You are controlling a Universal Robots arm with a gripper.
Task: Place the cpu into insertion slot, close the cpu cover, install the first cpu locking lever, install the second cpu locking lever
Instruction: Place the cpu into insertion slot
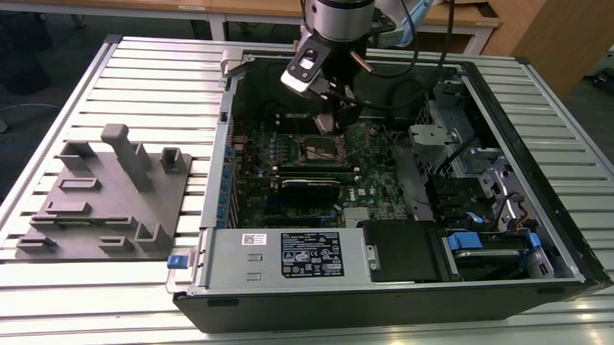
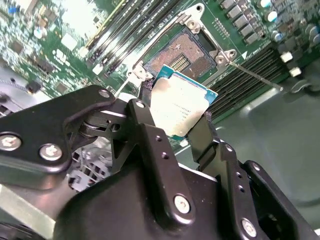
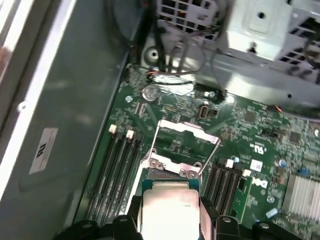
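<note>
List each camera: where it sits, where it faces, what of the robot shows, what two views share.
Exterior view: off the arm, high up, looking down into the open computer case; arm and pincer show.
Second wrist view: at the wrist, looking along the pincer to the cpu and insertion slot.
First wrist view: at the wrist, looking over the cpu across the motherboard; fingertips show.
Shared: both wrist views show the held cpu.

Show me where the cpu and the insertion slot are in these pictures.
cpu (image 2: 182, 107): second wrist view, middle of its silvery top.
insertion slot (image 2: 189, 51): second wrist view, its dark centre.
</note>
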